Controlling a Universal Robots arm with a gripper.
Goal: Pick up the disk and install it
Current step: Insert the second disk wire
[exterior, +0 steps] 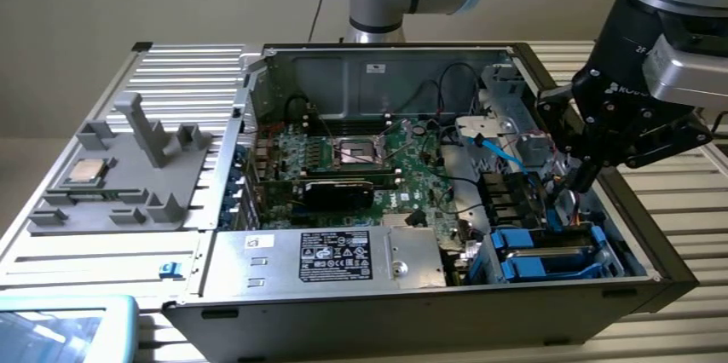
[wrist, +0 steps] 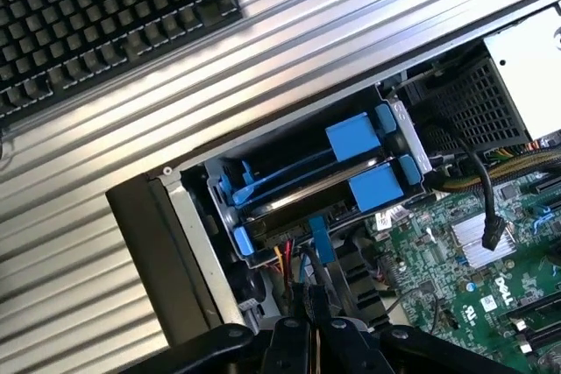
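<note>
Left to right in the exterior view: grey parts tray (exterior: 125, 184) with processor chip (exterior: 87, 172), far from the gripper; open computer case (exterior: 376, 65), motherboard (exterior: 387, 163) inside; gripper (exterior: 582, 182) clenched, empty, held above the case beside the drive bay. Disk (wrist: 324, 186) seated there between blue rails, just beyond the fingertips (wrist: 308, 304).

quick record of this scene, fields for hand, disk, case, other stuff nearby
hand: the hand hangs shut over the drive corner of the open case, holding nothing
disk: the disk, with blue rails, sits in the drive bay, apart from the hand
case: the computer case lies open, motherboard and power supply exposed
beside case: grey fixture tray holding a processor chip, at the exterior view's left
also: a keyboard on the ribbed table
</note>
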